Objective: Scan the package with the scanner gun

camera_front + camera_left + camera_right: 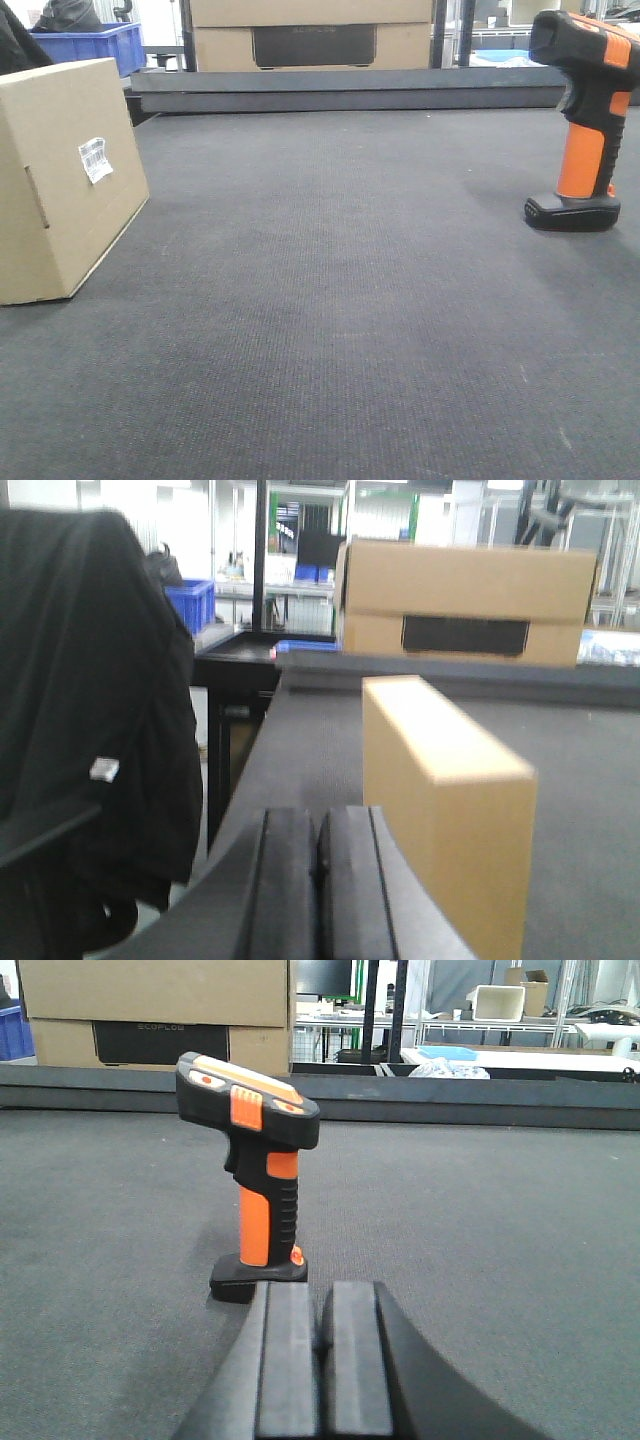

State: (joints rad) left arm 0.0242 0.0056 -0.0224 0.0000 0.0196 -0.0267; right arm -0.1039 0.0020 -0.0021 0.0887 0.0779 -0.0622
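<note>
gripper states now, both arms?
Left tool: closed, empty; package stands just ahead to its right.
Right tool: closed, empty; scanner stands upright just ahead.

Even overhead light, fairly bright. The scanner [583, 120] throws a soft shadow on the mat [340, 300]. Windows behind glare white in the left wrist view, where the package [450, 800] is blurred (its near edges most); front view sharp.

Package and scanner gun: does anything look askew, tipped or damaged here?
Nothing stands out. The package stands on edge on the mat, label visible and undamaged. The scanner gun stands upright on its base. Both pincers are shut and empty.
</note>
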